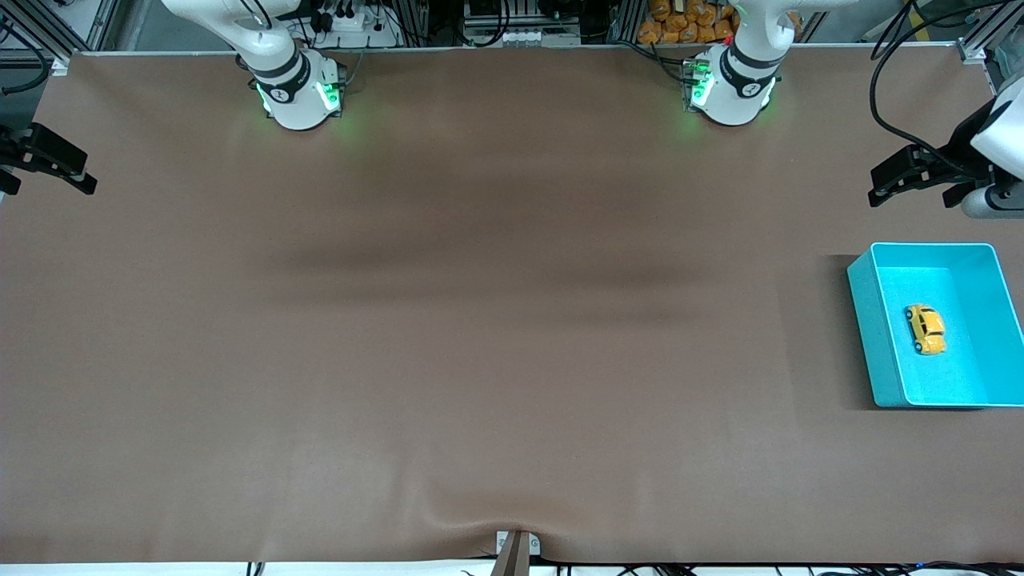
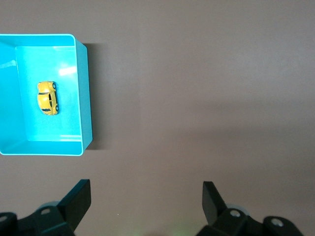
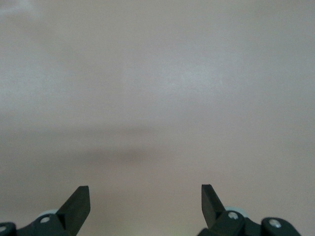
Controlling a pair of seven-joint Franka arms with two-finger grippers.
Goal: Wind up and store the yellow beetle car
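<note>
The car point(image 1: 926, 329) lies in the bin point(image 1: 872, 336), long axis along the bin's length, near my open, empty left claw point(image 1: 920, 180); my open right claw point(image 1: 44, 164) waits well apart.

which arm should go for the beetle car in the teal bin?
Left. Its open pincer hovers near the teal bin at the left arm's end of the table, where the yellow beetle car lies. The right pincer, also open, waits at the right arm's end.
</note>
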